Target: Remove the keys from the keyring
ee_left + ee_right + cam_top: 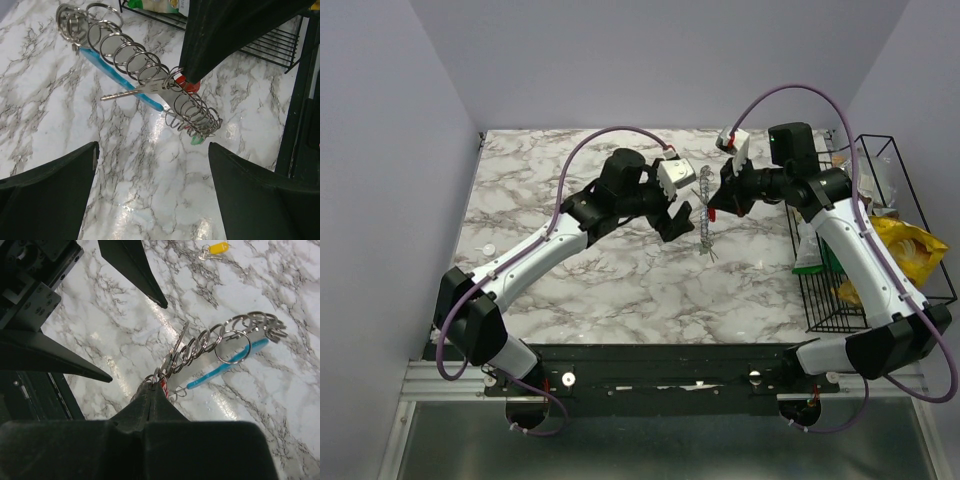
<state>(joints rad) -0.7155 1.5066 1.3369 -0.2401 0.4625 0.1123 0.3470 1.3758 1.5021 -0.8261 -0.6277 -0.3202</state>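
Right end effector (152, 389): fingers pressed together, pinching the keyring (215, 337) near one end of its chain of steel rings, beside a red key head (186, 85). A bare metal key (125, 93) juts sideways from the rings, a green head (196, 141) shows at the chain's near end, and a blue strip (225, 371) runs alongside. The keyring is over the middle of the counter (570, 270), nearer the far edge. Left end effector (678, 215): fingers spread wide, facing the keyring from the left and apart from it. A yellow-headed key (215, 249) lies separately on the counter. A wire basket (835, 300) stands at the right edge.
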